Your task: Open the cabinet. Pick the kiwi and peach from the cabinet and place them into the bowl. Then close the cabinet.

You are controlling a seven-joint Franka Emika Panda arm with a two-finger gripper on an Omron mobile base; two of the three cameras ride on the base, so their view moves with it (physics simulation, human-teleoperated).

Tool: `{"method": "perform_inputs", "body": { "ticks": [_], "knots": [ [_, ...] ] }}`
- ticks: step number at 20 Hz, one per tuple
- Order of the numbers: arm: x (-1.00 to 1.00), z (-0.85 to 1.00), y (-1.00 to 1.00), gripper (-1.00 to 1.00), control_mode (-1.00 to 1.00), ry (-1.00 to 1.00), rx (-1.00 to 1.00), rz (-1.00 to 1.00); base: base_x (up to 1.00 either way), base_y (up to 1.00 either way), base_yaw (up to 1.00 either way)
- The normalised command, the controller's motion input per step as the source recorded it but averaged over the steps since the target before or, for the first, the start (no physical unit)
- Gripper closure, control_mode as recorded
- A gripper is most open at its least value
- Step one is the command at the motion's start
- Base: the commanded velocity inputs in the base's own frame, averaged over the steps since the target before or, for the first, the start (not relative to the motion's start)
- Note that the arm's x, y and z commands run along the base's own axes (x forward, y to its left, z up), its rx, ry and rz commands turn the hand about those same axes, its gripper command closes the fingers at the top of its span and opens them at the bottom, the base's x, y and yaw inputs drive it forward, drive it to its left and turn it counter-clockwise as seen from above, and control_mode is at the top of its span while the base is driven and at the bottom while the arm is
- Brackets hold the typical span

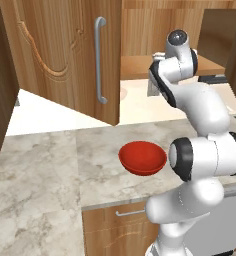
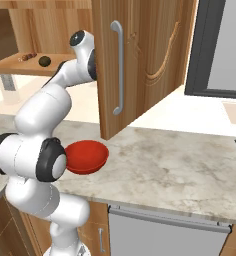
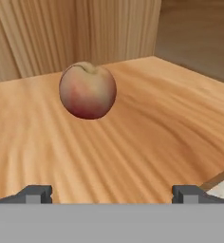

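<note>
On the wooden shelf inside the cabinet (image 2: pixel 140 60) we see the peach (image 3: pixel 88 90), standing apart from the back wall, ahead of our pincer (image 3: pixel 112 193), whose fingers are spread wide and hold nothing. A small dark fruit (image 2: pixel 44 61) lies on the same shelf. Below, the red bowl (image 1: pixel 142 157) rests on the marble tabletop (image 1: pixel 45 170), near its front edge, beside the open door.

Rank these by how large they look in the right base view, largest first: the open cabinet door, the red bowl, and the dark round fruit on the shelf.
1. Cabinet door, by far the largest.
2. Bowl.
3. Dark round fruit, though it sits farther from the camera, which makes it look smaller still.
</note>
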Motion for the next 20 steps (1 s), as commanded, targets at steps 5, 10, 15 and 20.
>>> {"method": "perform_inputs", "body": {
  "ticks": [5,10,15,20],
  "knots": [
    [0.22,0.25,-0.07,-1.00,-1.00,0.00,-0.04,0.00,0.00,0.00,0.00],
    [0.22,0.11,-0.06,-1.00,-1.00,0.00,-0.04,0.00,0.00,0.00,0.00],
    [0.27,0.00,-0.10,-1.00,-1.00,0.00,-0.01,0.00,0.00,0.00,0.00],
    [0.37,0.00,-0.09,-1.00,-1.00,0.00,0.00,0.00,0.00,0.00,0.00]
  ]
}}
